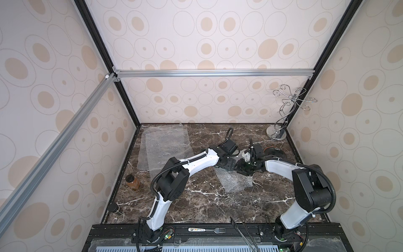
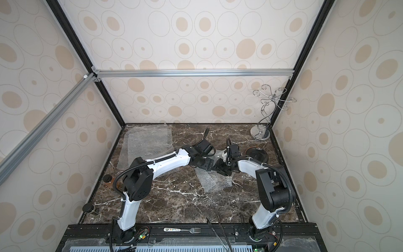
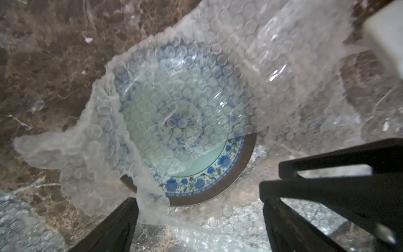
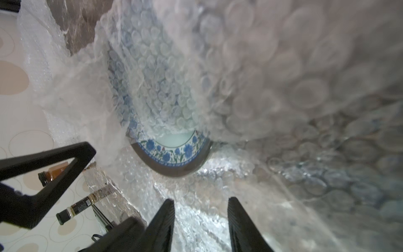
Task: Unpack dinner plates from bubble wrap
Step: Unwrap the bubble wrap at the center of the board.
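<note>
In both top views the left hand (image 1: 231,167) and right hand (image 1: 244,169) crowd together at the middle of the worktop (image 1: 196,203), over the bubble wrap (image 1: 236,184); what they work on is hidden beneath them.

Left wrist view: the jaws are spread wide and grip nothing. The dinner plate (image 3: 209,181) lies flat on one layer, with another draped over most of it (blue flowers on a white rim, pale green centre, dark edge).

Right wrist view: the fingers are part-way apart; whether they hold wrap I cannot tell.

Risk: tugging the under-layer would likely drag the plate along.
</note>
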You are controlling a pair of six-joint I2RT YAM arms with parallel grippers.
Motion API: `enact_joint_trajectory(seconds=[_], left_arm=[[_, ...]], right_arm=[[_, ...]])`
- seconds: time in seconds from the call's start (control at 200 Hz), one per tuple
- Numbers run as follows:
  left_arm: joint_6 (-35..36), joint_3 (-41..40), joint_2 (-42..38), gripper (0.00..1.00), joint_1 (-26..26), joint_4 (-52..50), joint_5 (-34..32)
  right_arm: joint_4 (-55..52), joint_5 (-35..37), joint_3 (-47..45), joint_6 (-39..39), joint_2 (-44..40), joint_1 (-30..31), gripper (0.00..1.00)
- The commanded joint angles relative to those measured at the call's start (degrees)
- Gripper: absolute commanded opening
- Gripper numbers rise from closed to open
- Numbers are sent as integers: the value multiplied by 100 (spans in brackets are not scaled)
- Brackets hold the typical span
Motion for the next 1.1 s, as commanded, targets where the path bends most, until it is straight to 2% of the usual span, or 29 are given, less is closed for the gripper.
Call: enact_joint_trajectory(seconds=[0.0, 0.1, 0.535, 0.795, 1.095], left_arm=[[163, 54, -118, 91, 46, -274, -217], [74, -324, -325, 91, 142, 24, 137], [-240, -2409, -1529, 89, 833, 997, 697], [-336, -2988, -1780, 88, 888, 1299, 929], [-464, -3194, -2055, 87, 905, 1416, 1000]], right_arm=[[-73, -65, -52, 14, -136, 328, 44], [-99, -11, -37, -17, -169, 523, 44], [103, 79, 135, 265, 14, 1483, 44], [344, 76, 134, 493, 284, 1901, 44], [258, 143, 178, 539, 426, 2312, 44]])
